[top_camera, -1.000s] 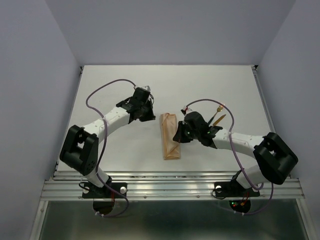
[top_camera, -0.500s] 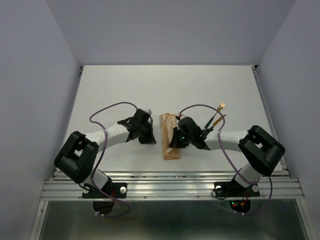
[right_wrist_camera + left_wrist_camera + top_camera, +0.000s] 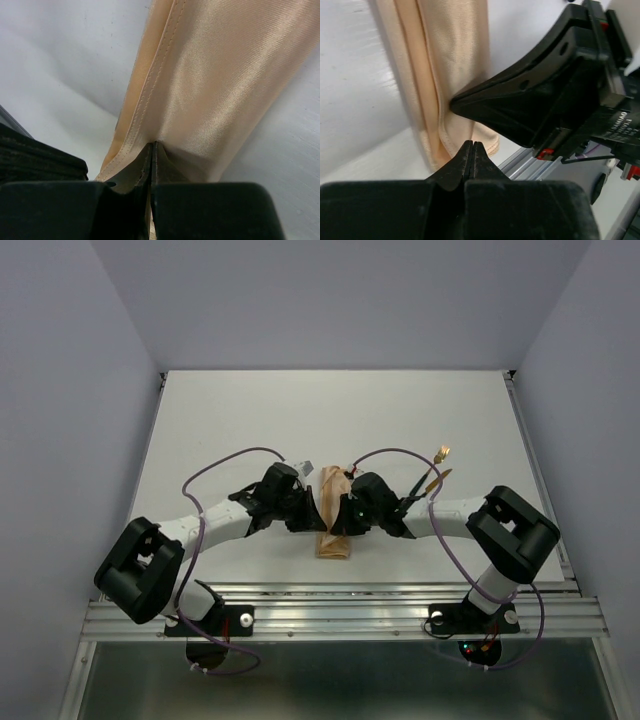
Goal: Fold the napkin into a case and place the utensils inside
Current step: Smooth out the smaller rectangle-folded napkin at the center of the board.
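From overhead, I have the case (image 3: 334, 543) lying just below the middle of the frame. It is a narrow peach-orange strip running up and down on the white counter (image 3: 250, 420). Both arms reach in low from either side and meet over its middle, so only its upper and lower ends show there.

The left tool (image 3: 311, 517) comes at it from the left and the right tool (image 3: 340, 521) from the right. They sit very close together across the cloth.

On the left wrist camera, my left tool (image 3: 472, 146) is clenched, with its two tips pressed together at bottom centre. The tips sit right at the rounded end of the case (image 3: 450, 65), which stretches away to the upper left in folded layers. I cannot tell whether a layer is caught between them. The right tool (image 3: 457, 106) enters that view from the right as a black wedge with its point against the cloth's edge.

On the right wrist camera, the right tool (image 3: 151, 146) is also clenched, tips together and pushed into the case (image 3: 220, 75) beside a stitched hem. Whether it pinches fabric or only touches it, I cannot say.

The utensils (image 3: 432, 478) lie on the counter right of centre, beside the right forearm. Their gold heads point to the upper right, well apart from the case.
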You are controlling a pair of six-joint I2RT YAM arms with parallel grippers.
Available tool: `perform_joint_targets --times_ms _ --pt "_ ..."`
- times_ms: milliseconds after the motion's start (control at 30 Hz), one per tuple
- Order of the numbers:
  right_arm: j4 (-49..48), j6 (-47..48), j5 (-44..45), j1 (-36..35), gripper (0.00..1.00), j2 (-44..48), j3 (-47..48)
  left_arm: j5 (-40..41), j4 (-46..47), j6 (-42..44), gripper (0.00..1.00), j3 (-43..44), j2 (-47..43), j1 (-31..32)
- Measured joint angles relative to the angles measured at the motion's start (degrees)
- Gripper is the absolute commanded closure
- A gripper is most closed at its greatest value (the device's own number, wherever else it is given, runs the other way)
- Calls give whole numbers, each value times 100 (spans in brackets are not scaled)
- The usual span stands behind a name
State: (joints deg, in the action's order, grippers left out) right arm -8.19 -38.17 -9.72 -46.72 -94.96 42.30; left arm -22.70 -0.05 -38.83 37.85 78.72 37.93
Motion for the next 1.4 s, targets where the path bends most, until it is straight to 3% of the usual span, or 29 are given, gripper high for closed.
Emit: perform_joint_targets --times_ms 300,533,867,1067,1267,1400 --pt "7 2 2 0 99 2 4 -365 461 44 100 -214 26 114" --pt "129 44 13 -4 99 24 52 -452 654 116 100 -457 734 149" --pt "669 90 501 -24 99 809 57 -518 946 85 100 -520 817 149" --pt "632 90 498 -24 99 415 57 -514 966 61 100 -527 817 149" --pt "313 96 435 -20 99 76 83 -291 813 17 100 -527 612 151" --pt "487 275 542 -24 99 142 118 96 350 7 100 -426 -52 70"
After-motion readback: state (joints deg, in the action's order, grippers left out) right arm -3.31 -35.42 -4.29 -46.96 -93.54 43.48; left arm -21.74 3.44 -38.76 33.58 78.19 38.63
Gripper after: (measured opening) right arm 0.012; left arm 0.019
